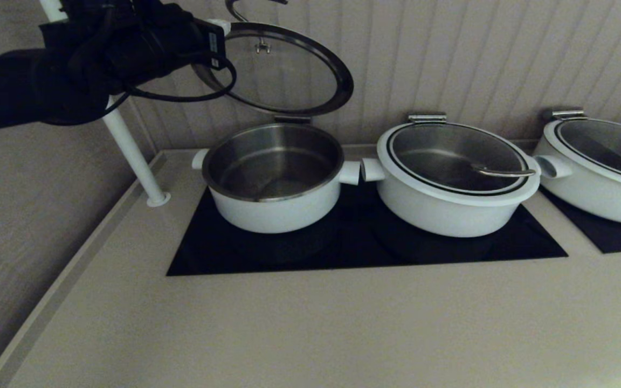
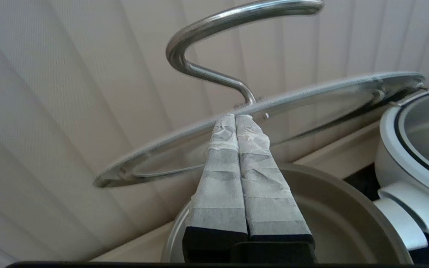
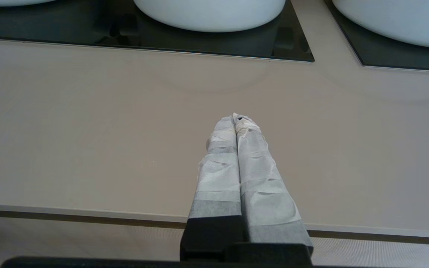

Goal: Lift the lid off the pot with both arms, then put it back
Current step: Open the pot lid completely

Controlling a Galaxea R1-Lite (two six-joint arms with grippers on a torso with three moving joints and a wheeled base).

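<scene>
The pot [image 1: 273, 210] stands uncovered on the left of the black cooktop, its steel inside bare. The lid [image 1: 289, 70] is tilted up above it, its back edge down by the pot's rear rim, and its steel loop handle [image 2: 214, 22] points up toward the wall. My left gripper [image 2: 235, 117] is shut, with its taped fingertips against the lid's raised edge [image 2: 311, 108] beside the handle's foot. In the head view the left arm [image 1: 100, 54] reaches in from the upper left. My right gripper [image 3: 235, 118] is shut and empty, low over the counter's front part, and is out of the head view.
A wider white pot [image 1: 453, 178] with its lid on stands right beside the task pot, their stub handles almost touching. A third pot [image 1: 601, 167] is at the far right. A slanted white pole [image 1: 132, 151] stands left of the cooktop [image 1: 364, 253]. The ribbed wall is close behind.
</scene>
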